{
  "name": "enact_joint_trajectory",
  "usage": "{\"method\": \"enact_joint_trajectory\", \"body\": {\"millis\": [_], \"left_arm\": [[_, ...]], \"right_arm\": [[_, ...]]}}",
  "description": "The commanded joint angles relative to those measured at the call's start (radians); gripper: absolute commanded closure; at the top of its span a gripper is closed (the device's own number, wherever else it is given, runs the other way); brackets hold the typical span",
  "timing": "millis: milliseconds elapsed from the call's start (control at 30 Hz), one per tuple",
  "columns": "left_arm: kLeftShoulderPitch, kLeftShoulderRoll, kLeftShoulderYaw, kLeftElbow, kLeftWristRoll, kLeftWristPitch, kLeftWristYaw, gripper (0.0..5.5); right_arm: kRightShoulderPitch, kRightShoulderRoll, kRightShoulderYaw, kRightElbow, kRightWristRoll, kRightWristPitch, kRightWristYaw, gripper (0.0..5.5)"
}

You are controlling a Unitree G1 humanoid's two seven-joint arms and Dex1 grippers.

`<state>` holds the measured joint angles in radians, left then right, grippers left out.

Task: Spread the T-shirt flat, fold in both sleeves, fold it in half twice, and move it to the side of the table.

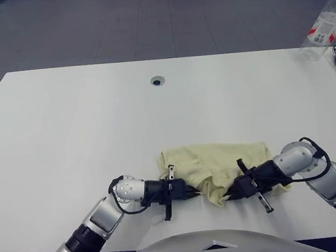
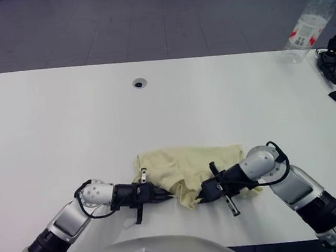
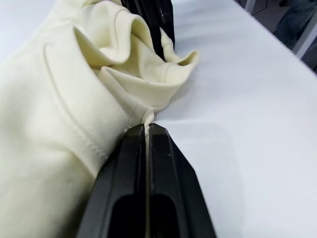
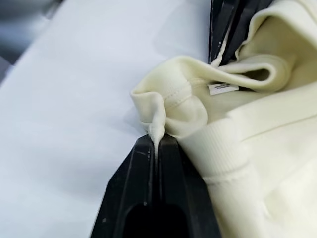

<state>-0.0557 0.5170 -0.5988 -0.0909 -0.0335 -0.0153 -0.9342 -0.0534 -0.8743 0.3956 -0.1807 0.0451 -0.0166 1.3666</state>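
Left eye view: we see the pale yellow T-shirt (image 1: 219, 159) bunched on the white table (image 1: 66, 130), near its front edge.
Left gripper (image 1: 195, 191): low, pointing inward, jaws pinching fabric.
Right gripper (image 1: 229, 196): opposite, jaws likewise pinching fabric.
Plastic bottle (image 1: 325, 28): far right corner; contents unclear to us.

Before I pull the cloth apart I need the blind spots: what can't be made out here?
T-shirt sleeves: eye views, lost in the bunched folds.
Its right edge: eye views, partly under the right arm behind the right pincer.
Cloth depth inside the left pincer: left wrist view, hidden between its shut fingers.
Top of the bottle: left eye view, cut off by the picture's edge.
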Motion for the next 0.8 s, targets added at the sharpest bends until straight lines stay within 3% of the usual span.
{"method": "enact_joint_trajectory", "body": {"millis": [33,233,400,533,633,733,800], "left_arm": [[-0.122,-0.025,-0.008,0.362,0.218,0.073,0.173,5.50],[-0.369,-0.137,0.002,0.748,0.247,0.034,0.358,5.50],[-0.626,-0.265,0.016,1.113,0.242,0.013,0.530,5.50],[-0.830,-0.279,0.098,1.243,0.203,-0.070,0.706,5.50],[-0.910,-0.227,0.120,1.251,0.229,-0.196,0.814,5.50],[-0.937,-0.174,0.207,1.239,0.206,-0.323,0.832,5.50],[-0.916,-0.131,0.251,1.170,0.190,-0.406,0.771,5.50]], "right_arm": [[-0.107,0.082,0.121,0.487,-0.302,-0.015,-0.238,5.48],[-0.440,0.207,0.299,1.022,-0.566,-0.121,-0.671,5.48],[-0.684,0.332,0.426,1.318,-0.717,-0.066,-1.047,5.48],[-0.842,0.434,0.308,1.390,-0.623,-0.061,-1.204,5.48],[-0.886,0.433,0.250,1.370,-0.585,-0.155,-1.232,5.48],[-0.866,0.366,0.154,1.267,-0.491,-0.303,-1.127,5.48],[-0.786,0.262,0.063,1.059,-0.380,-0.357,-0.975,5.48]]}}
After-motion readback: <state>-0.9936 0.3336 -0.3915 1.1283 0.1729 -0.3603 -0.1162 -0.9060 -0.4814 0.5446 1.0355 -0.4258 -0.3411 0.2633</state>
